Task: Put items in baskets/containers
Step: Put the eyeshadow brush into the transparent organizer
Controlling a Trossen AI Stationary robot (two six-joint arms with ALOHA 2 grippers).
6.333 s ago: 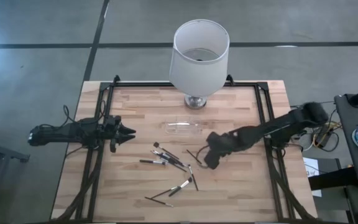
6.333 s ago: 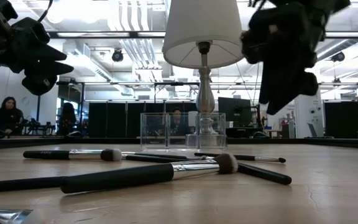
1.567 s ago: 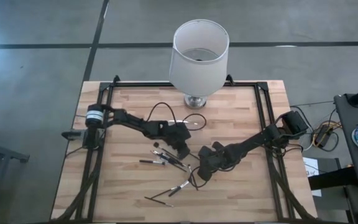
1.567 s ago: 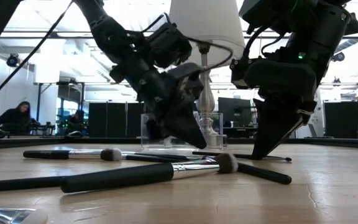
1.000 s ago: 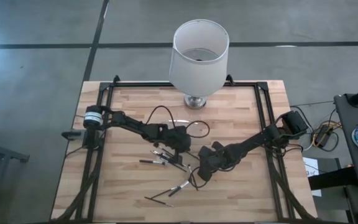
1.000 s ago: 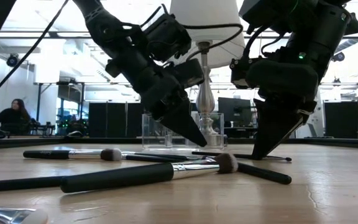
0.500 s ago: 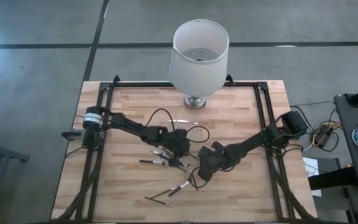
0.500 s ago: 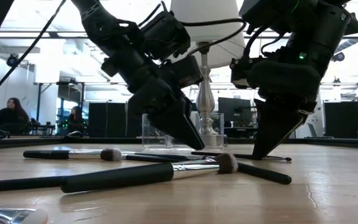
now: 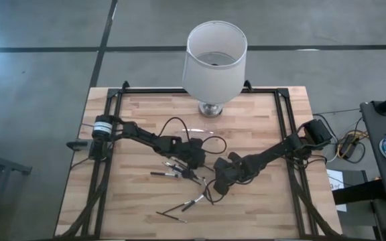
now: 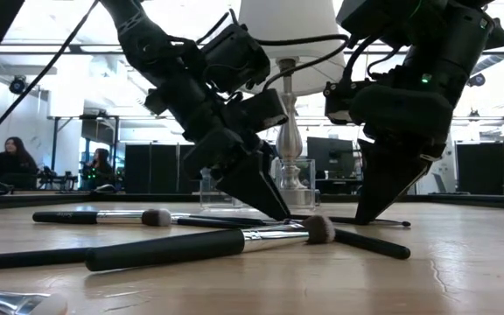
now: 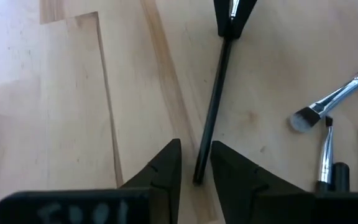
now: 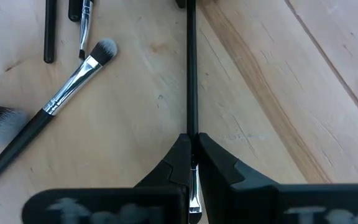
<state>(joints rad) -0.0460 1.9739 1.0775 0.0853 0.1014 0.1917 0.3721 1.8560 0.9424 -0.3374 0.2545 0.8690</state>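
Note:
Several dark makeup brushes lie scattered on the wooden table's middle. A clear low container stands behind them, before the lamp. My right gripper is shut on one thin black brush that lies between the two arms. My left gripper stands open at the table top, a fingertip on either side of that brush's free handle end without touching it. In the high view my left gripper and right gripper nearly meet at the table's middle. My right gripper pinches the thin brush between its two fingers where the black handle meets the metal ferrule. The fingers slant steeply down from the table's right side. The brush lies level at the table top, handle toward my left gripper.
A lamp with a white shade stands on a metal base at the far middle. A large pale-headed brush and another lie near the front. Black frame rails run along both table sides. People sit in the room behind.
My left gripper has turned a lot and come lower, so its fingertips now stand at the table by the thin brush's handle end. My right gripper has come down and shut on the brush.

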